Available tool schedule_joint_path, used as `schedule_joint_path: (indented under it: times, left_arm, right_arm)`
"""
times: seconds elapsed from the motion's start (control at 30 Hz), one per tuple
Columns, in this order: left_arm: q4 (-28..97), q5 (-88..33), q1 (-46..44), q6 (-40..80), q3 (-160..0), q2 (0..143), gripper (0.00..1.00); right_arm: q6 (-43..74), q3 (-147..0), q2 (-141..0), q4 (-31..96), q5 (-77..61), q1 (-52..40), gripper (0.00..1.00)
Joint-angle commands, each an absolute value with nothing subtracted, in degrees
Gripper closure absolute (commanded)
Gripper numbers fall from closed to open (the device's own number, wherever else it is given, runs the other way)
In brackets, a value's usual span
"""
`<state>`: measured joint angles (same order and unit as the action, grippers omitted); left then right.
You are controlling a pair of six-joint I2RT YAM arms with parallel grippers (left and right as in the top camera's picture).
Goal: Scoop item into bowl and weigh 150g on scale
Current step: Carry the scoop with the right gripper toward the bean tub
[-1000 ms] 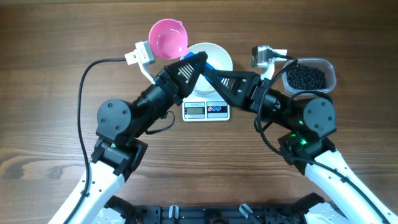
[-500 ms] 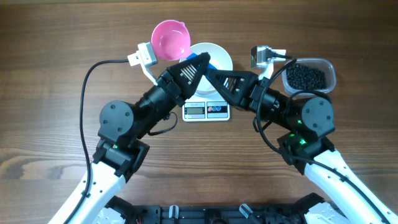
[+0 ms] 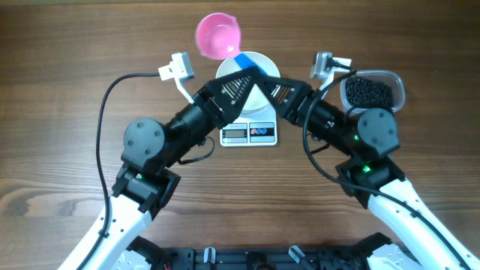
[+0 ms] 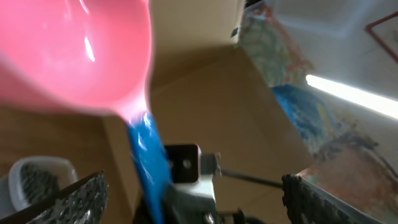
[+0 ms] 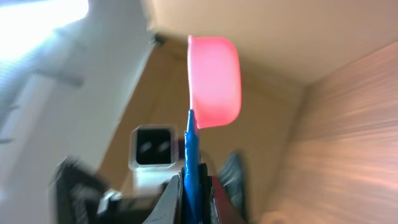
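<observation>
Jaws of the right gripper [image 5: 189, 186] are clamped on the blue handle [image 5: 191, 146] of the pink scoop [image 3: 218, 34], while those of the left gripper [image 4: 196, 196] stand wide apart. The left arm should back straight off before the right carries the scoop, kept level, to the beads [image 3: 367, 92] in the clear tub [image 3: 397, 82]. The wrist and overhead views show the jaws. Only overhead shows the bowl [image 3: 262, 60] on the scale [image 3: 248, 133], probably empty, though the arms cover most of it.

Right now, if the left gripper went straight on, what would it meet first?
Probably the scoop's blue handle, which stands between the left gripper's open fingers, held by the right gripper.
</observation>
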<state>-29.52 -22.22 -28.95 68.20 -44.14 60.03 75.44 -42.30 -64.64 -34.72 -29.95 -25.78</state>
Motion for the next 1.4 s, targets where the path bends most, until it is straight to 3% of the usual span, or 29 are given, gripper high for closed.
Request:
schedule_joint_path:
  times: [0.0, 0.13, 0.3, 0.4, 0.5, 0.57, 0.73, 1.13, 1.37]
  left_arm:
    - [-25.78, -29.67, -29.19, 62.19, -44.64, 59.75, 0.06]
    - [-16.82, -34.44, -29.19, 55.86, -44.64, 59.68, 0.06]
    - [4.54, -31.88, -26.70, 45.30, -44.66, 59.68, 0.05]
    - [18.57, -30.00, -21.96, 37.39, -46.96, 59.68, 0.01]
    - [31.42, -21.47, -18.92, 32.53, -51.40, 59.70, 0.00]
    - [40.23, -12.58, -17.69, 31.68, -54.81, 59.68, 0.00]
    - [44.69, -4.34, -17.61, 31.70, -55.13, 59.77, 0.00]
    - [49.95, -5.04, -18.83, 31.70, -55.13, 61.63, 0.00]
    - [55.66, -3.97, -27.88, 30.41, -55.13, 65.95, 0.00]
  right_arm:
    - [70.48, -42.83, -63.40, -34.22, -28.73, -20.80, 0.96]
    - [63.86, -44.31, -57.43, -22.09, -28.56, -12.23, 0.95]
    - [37.21, -60.86, -53.06, 26.02, -27.16, 1.21, 0.96]
    - [25.93, -72.64, -55.53, 45.52, -20.21, 3.84, 0.96]
    - [18.17, -80.51, -59.53, 55.59, -13.37, 3.84, 0.96]
    - [15.35, -81.36, -62.54, 58.26, -10.59, 3.84, 0.96]
    - [15.16, -81.25, -70.43, 63.86, -9.41, 3.81, 0.95]
    - [17.10, -81.25, -76.18, 60.97, -9.39, 3.84, 0.96]
    - [16.38, -81.34, -71.02, 51.64, -15.51, 3.84, 0.96]
